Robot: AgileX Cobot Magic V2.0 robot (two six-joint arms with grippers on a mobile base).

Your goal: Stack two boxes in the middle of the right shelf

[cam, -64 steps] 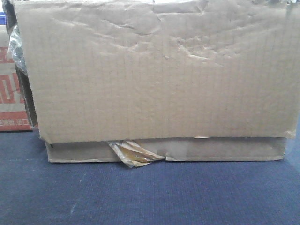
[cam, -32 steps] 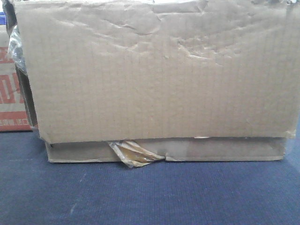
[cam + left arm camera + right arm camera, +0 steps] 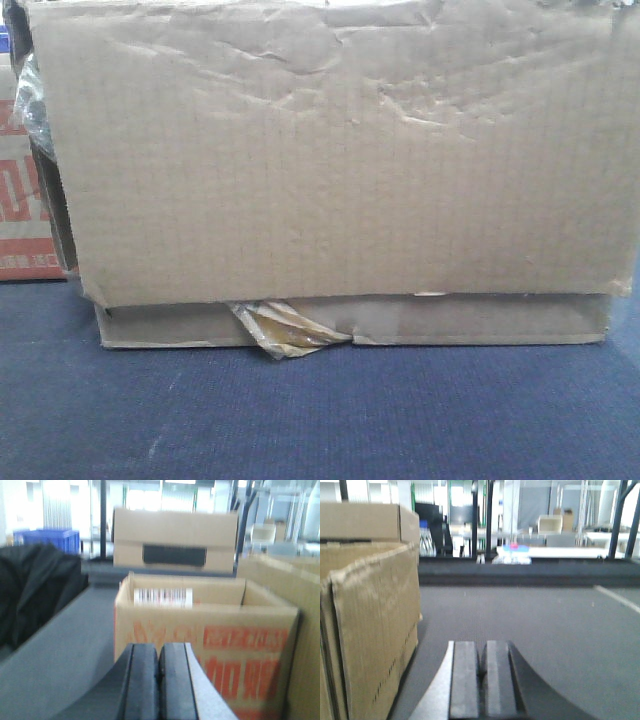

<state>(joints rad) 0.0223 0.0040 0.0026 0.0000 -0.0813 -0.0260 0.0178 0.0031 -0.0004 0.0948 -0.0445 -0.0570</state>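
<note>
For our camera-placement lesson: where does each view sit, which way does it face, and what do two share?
Front: low, close, facing large box with flap hanging over its front; no robot visible.
Left wrist: behind shut left gripper, facing red-print box.
Right wrist: behind shut right gripper, large box on its left.
Shared: large box in front and right wrist.

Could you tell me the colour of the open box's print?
The print is red, clearest in the left wrist view.
</note>
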